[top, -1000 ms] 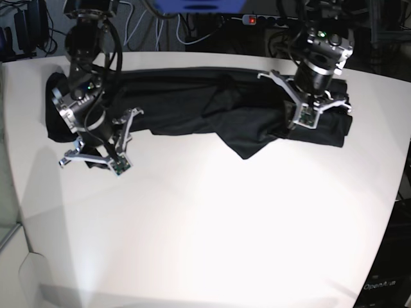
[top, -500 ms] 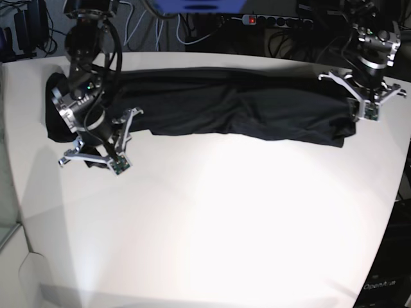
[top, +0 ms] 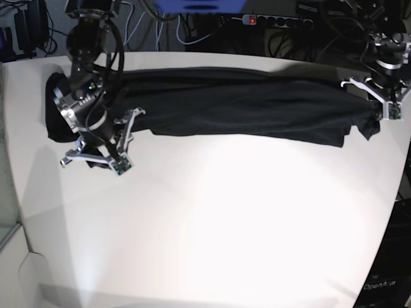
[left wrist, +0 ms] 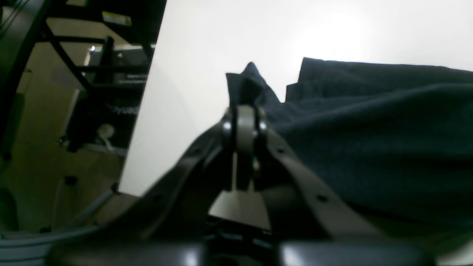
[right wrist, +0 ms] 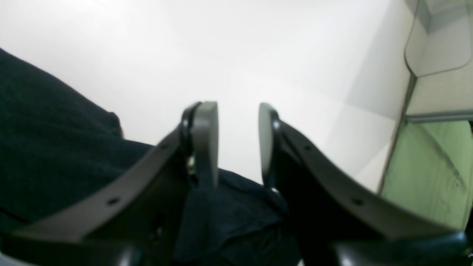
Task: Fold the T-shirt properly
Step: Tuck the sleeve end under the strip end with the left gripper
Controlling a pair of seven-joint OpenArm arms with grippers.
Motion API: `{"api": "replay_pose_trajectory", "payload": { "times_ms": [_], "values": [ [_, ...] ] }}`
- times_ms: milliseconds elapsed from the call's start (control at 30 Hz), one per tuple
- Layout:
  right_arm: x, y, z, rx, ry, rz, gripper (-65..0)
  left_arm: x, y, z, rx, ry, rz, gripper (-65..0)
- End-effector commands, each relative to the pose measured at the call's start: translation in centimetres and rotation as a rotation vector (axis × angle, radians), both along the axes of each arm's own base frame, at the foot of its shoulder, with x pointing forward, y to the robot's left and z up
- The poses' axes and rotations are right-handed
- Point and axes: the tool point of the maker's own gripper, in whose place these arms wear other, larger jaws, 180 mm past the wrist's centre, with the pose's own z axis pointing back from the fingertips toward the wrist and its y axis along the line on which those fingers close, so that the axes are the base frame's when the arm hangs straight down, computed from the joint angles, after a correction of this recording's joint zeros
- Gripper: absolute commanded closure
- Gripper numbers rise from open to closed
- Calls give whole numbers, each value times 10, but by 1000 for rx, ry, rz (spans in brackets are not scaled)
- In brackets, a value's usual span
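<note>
The black T-shirt (top: 237, 106) lies stretched in a long band across the back of the white table (top: 212, 224). At the band's right end, near the table's right edge, my left gripper (top: 380, 115) is shut on the cloth. The left wrist view shows its pads pressed together (left wrist: 242, 111), with a corner of the T-shirt (left wrist: 247, 83) poking out past the tips. My right gripper (top: 93, 163) stands open over the left end. In the right wrist view its fingers (right wrist: 205, 140) stand apart over bare table, with the T-shirt (right wrist: 55, 147) under and beside their base.
The table's right edge (left wrist: 142, 122) drops off just beyond my left gripper, with dark shelving below. A power strip (top: 252, 20) and cables run behind the table. At the table's left corner there is a glass panel (right wrist: 436, 44) above a green floor.
My left gripper has pulled the T-shirt's end to the right, toward the table edge. The drooping fold in the middle has gone and the band lies straight. The right arm has barely moved.
</note>
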Motion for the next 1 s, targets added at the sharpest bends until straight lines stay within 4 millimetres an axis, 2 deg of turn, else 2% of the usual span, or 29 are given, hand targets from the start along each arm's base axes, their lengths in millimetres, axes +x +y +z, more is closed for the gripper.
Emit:
{"api": "replay_pose_trajectory", "payload": {
  "times_ms": [0, 367, 567, 667, 967],
  "values": [
    [5, 2, 10, 12, -39, 9, -198, 4, 0, 9, 8, -40, -7, 0],
    [5, 2, 10, 9, -38, 8, -198, -7, 1, -21, -50, 27, 7, 0],
    [5, 3, 10, 10, -38, 9, -198, -9, 0, -29, -68, 40, 11, 0],
    [5, 3, 10, 10, -38, 9, -198, -6, -8, -35, -85, 52, -13, 0],
    [6, 3, 11, 10, -40, 10, -199, -4, -11, -36, -89, 53, -21, 0]
  ]
}}
